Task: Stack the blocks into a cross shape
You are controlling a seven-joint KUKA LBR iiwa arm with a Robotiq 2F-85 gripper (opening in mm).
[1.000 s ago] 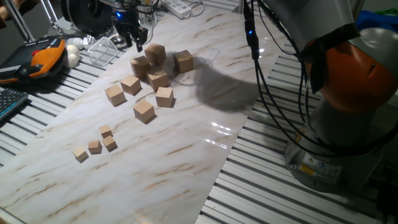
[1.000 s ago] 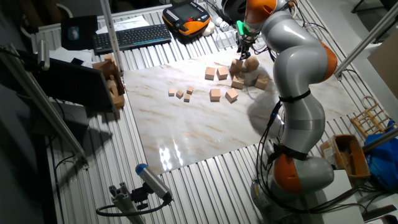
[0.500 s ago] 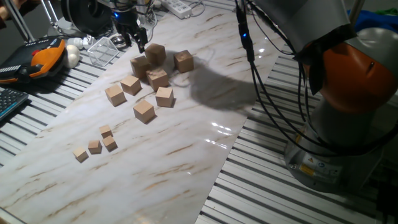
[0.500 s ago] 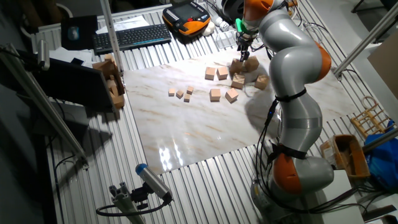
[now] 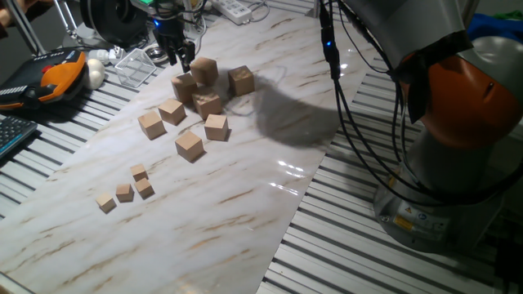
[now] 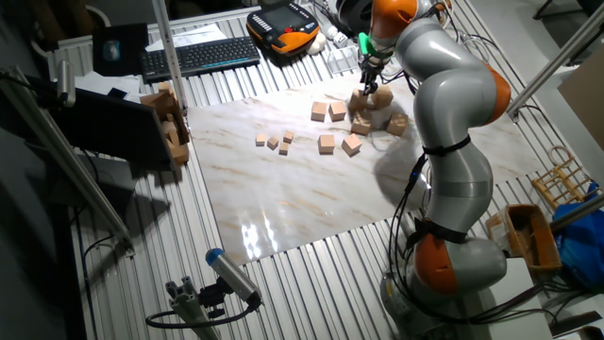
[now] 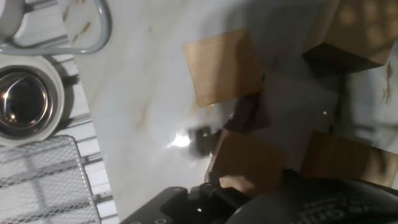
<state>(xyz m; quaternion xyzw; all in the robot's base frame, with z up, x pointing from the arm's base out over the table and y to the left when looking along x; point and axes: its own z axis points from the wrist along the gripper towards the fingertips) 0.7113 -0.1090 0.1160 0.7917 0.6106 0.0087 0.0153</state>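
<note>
While the four small cubes (image 5: 124, 191) sit low at the left of the counter (image 5: 245, 196), nothing among them has shifted over the last second. Farther up, four loose blocks (image 5: 189, 144) lie apart, also unmoved. At the cluster behind, the blocks stand side by side; the hand (image 5: 177, 54) has only wavered beside it. Its fingers are partly spread. Likely stacking has barely begun.

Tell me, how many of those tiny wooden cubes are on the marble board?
4. One sits nearest the bigger blocks, two just beyond it, and the last nearest the board's end. None seem hidden.
</note>
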